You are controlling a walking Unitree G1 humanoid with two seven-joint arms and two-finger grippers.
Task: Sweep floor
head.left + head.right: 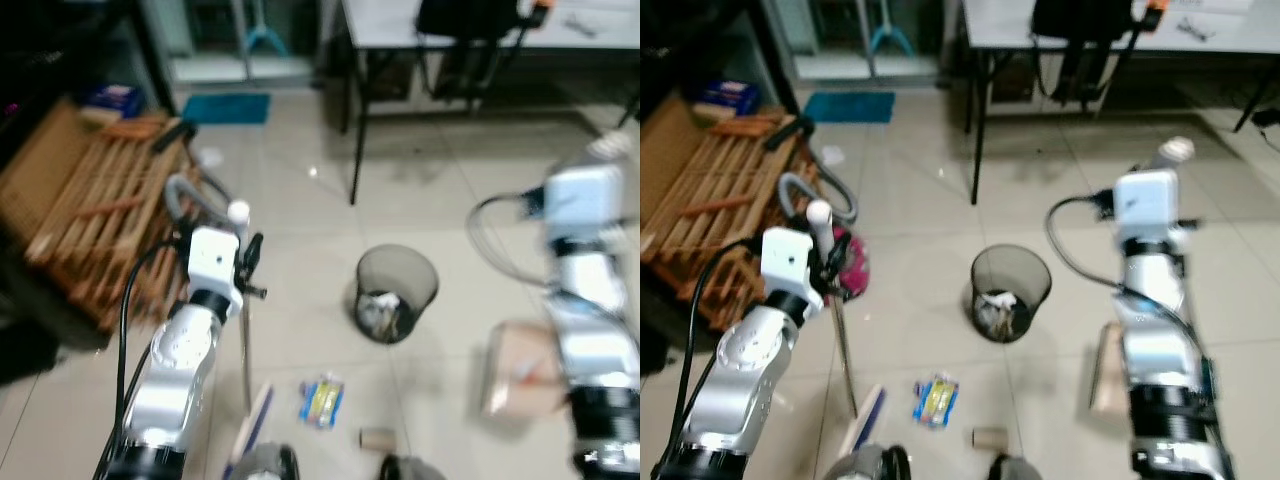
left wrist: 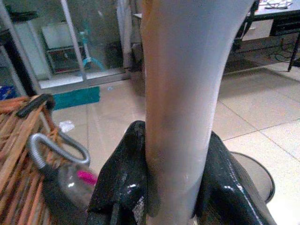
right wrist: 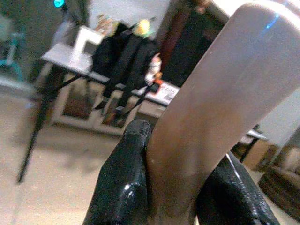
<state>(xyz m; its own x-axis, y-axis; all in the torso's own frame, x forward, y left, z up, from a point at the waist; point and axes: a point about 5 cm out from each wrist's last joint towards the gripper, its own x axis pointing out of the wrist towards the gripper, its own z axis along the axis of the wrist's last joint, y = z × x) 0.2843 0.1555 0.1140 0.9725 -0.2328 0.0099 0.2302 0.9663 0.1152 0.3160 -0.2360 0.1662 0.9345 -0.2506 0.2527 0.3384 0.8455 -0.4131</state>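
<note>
My left gripper (image 1: 246, 264) is shut on the grey broom handle (image 2: 187, 70), which runs down to the broom head (image 1: 250, 422) on the tiles by my feet. In the left wrist view both black fingers (image 2: 124, 183) press against the pole. My right gripper (image 3: 183, 187) is shut on a pale handle (image 3: 220, 93), raised at the right. Below that arm a beige dustpan (image 1: 520, 370) hangs near the floor. A blue and yellow packet (image 1: 322, 400) and a cardboard roll (image 1: 377, 438) lie on the tiles in front of me.
A black mesh bin (image 1: 396, 292) with litter inside stands in the middle of the floor. A wooden slatted rack (image 1: 90, 220) and a vacuum hose (image 1: 185, 195) are at the left. At the back stands a white table (image 1: 390, 20) with black legs, and a teal mat (image 1: 225, 107).
</note>
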